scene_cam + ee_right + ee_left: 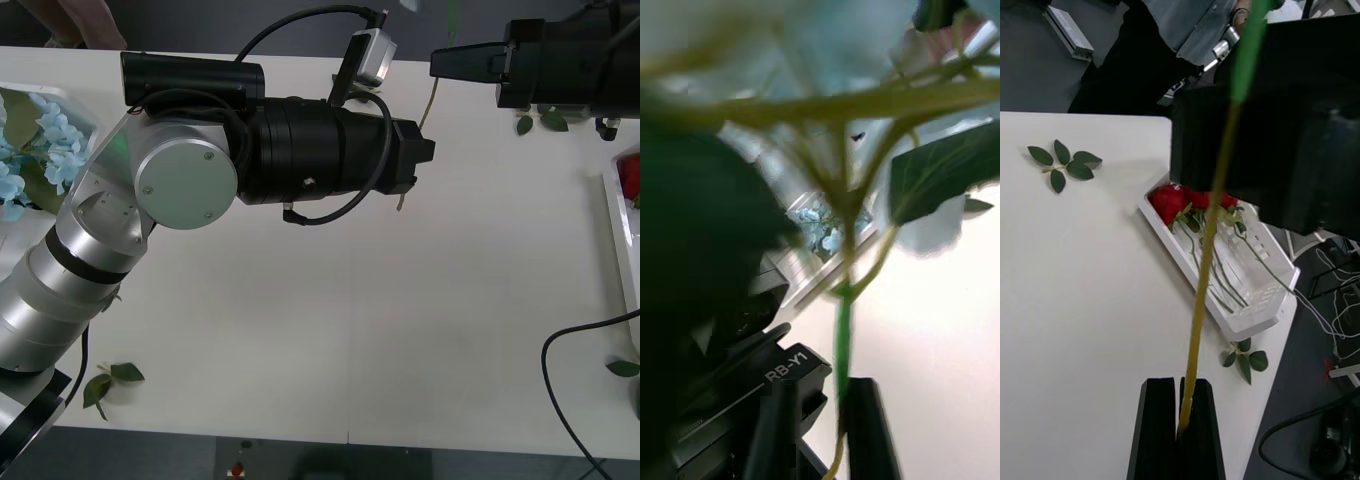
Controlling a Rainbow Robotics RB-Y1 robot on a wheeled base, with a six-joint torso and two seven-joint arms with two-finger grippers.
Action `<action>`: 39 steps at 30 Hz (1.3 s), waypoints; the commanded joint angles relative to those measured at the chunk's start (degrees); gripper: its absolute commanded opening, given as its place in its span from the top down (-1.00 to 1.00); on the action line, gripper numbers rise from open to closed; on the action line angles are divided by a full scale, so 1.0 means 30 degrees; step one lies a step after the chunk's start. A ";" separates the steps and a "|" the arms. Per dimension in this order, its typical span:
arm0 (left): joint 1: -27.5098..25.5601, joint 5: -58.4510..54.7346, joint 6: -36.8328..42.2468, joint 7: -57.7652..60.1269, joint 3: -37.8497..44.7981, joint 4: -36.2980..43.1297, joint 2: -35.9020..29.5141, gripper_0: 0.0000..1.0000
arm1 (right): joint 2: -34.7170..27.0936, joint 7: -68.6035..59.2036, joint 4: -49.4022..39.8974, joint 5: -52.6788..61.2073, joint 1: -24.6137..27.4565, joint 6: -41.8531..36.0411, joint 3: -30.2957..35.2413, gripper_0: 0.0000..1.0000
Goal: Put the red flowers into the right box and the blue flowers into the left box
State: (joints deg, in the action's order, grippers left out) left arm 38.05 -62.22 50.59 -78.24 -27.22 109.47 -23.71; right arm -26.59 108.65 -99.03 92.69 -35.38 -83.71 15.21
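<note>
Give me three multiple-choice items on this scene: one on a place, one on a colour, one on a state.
1. Where do the small red artificial roses lie?
A. on the bare table
B. in the shallow white plastic tray
C. on the floor

2. What colour are the fluffy flower clusters at the front view's left edge?
A. pale blue
B. yellow
C. purple

3. The left end effector is:
A. wide open
B. shut on a rose bloom
C. shut on a thin green stem

Answers:
1. B, the blooms and stems rest inside the tray's rim.
2. A, the clusters are pale blue among green leaves.
3. C, its black fingers pinch the stem.
</note>
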 commanded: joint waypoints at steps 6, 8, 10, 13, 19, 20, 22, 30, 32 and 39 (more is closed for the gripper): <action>0.0383 -0.0030 -0.0546 0.0914 0.0227 0.0364 -0.0272 1.00 | 0.0454 0.0756 -0.0330 0.0247 -0.0540 0.0188 0.0321 -1.00; 0.0354 -0.0118 -0.0546 0.0914 0.0256 0.0570 -0.0653 1.00 | 0.0454 0.0756 -0.0330 0.0247 -0.0540 0.0188 0.0321 -1.00; 0.0295 -0.0235 -0.0517 0.0914 0.0374 0.0833 -0.1092 1.00 | 0.0454 0.0756 -0.0330 0.0247 -0.0540 0.0188 0.0321 -1.00; -0.0291 -0.1173 -0.0517 0.0944 0.0960 0.1712 -0.2440 1.00 | 0.0454 0.0756 -0.0330 0.0247 -0.0540 0.0188 0.0321 -1.00; -0.2518 -0.3341 0.0186 0.0768 0.2717 0.4261 -0.5633 1.00 | 0.0454 0.0756 -0.0330 0.0247 -0.0540 0.0188 0.0321 -1.00; -0.2840 -0.3634 0.0655 0.0739 0.3215 0.4613 -0.6014 1.00 | 0.0454 0.0756 -0.0330 0.0247 -0.0540 0.0188 0.0321 -1.00; -0.3572 -0.4308 0.2003 0.0651 0.4622 0.5433 -0.6893 1.00 | 0.0454 0.0756 -0.0330 0.0247 -0.0540 0.0188 0.0321 -1.00; -0.7000 -0.7999 0.6925 -0.0668 1.1536 0.6693 -0.9442 1.00 | 0.0249 0.0756 -0.0301 0.0628 0.0017 0.0452 0.0497 -1.00; -0.8230 -0.9025 0.7745 -0.1283 1.3469 0.6488 -1.0291 1.00 | 0.0015 0.0786 -0.0301 0.1038 0.0164 0.0657 0.0468 -1.00; -1.1922 -1.0636 0.9327 -0.3480 1.8362 0.4554 -1.2459 1.00 | -0.1274 0.1254 -0.0301 0.1097 0.0515 0.0657 0.0614 -1.00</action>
State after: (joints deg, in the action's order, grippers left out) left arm 4.80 -93.35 77.56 -85.27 25.66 125.11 -58.43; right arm -27.44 108.74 -98.96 95.56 -33.98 -81.87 16.93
